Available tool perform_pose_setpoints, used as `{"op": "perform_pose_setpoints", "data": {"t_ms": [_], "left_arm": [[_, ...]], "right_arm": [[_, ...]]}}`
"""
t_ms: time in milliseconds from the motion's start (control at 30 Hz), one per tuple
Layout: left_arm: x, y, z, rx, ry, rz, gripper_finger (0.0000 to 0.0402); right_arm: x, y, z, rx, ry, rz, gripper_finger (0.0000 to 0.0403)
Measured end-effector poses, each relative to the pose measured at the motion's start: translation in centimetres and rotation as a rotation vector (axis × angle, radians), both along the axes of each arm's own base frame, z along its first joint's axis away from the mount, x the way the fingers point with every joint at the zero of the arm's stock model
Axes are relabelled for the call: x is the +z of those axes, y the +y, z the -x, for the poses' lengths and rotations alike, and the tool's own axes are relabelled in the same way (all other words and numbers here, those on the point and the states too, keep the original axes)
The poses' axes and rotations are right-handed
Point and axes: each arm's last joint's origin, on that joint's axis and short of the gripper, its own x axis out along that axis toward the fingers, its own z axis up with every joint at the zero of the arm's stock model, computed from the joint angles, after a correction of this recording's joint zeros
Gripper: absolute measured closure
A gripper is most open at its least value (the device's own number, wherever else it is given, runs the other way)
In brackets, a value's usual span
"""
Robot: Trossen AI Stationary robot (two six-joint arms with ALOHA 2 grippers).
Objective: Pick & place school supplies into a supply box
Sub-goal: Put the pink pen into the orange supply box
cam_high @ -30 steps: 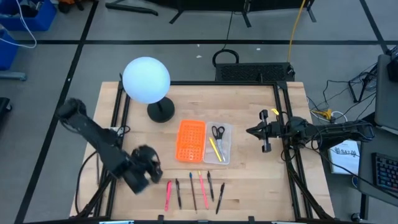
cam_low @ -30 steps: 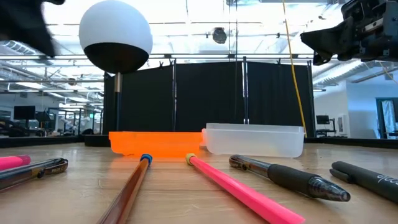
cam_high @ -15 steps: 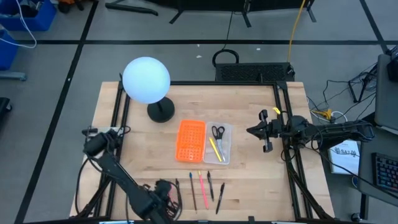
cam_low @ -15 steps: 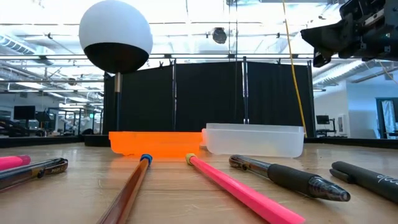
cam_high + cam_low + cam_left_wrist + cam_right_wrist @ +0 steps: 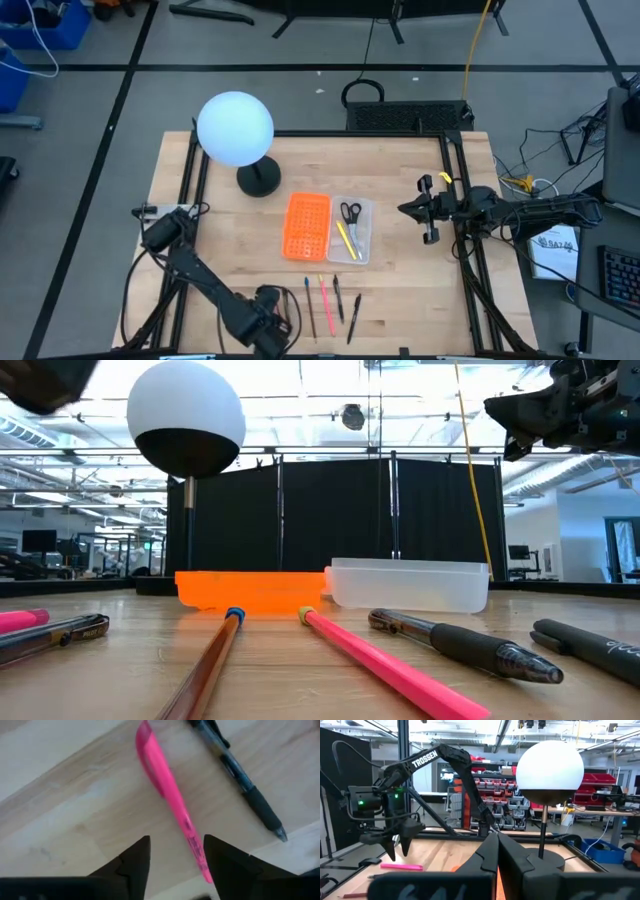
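Note:
A pink pen (image 5: 170,795) lies flat on the wooden table near its front edge, leftmost in a row of pens and pencils (image 5: 330,305). My left gripper (image 5: 176,845) points down, open, just above the pen's near end, with one finger on each side of it. From the right wrist view the left gripper (image 5: 397,854) hangs slightly above the pen (image 5: 402,866), touching nothing. The clear supply box (image 5: 362,245) holds scissors (image 5: 350,212) and a yellow pencil (image 5: 345,240). My right gripper (image 5: 425,210) waits shut at the table's right side.
An orange perforated panel (image 5: 307,225) joins the box's left side. A white globe lamp (image 5: 235,128) stands at the far left on a dark base. A dark pen (image 5: 240,775) lies just right of the pink one. Bare wood lies left of the row.
My left gripper has swung toward the table's near edge and a little to the right, sinking and tipping until it points down. It now covers the pink pen in the high view. The pens, box and right arm have kept still.

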Motion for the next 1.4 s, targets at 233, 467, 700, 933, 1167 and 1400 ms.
{"op": "perform_pose_setpoints", "data": {"t_ms": [233, 467, 700, 933, 1167, 1400], "left_arm": [[-1.2, 0.9, -0.4, -0.009, 0.021, 0.022, 0.0195], [-3.2, 0.9, -0.3, -0.018, -0.042, 0.101, 0.0195], [-4.8, 1.5, 0.3, 0.004, -0.053, 0.099, 0.0199], [-5.0, 1.6, 0.6, 0.024, -0.049, 0.071, 0.0279], [-4.8, 1.7, 0.9, 0.026, -0.033, 0.041, 0.0378], [-3.4, 1.7, 1.5, 0.060, -0.111, -0.004, 0.0366]], "right_arm": [[0.0, 0.0, 0.0, -0.001, 0.004, 0.003, 0.0403], [0.0, 0.0, 0.0, -0.004, 0.004, 0.014, 0.0403], [0.0, 0.0, 0.0, -0.004, 0.003, 0.016, 0.0403], [0.0, 0.0, 0.0, -0.005, 0.004, 0.016, 0.0403], [0.0, 0.0, 0.0, -0.007, 0.004, 0.029, 0.0403], [0.0, 0.0, 0.0, -0.010, 0.003, 0.042, 0.0403]]}}
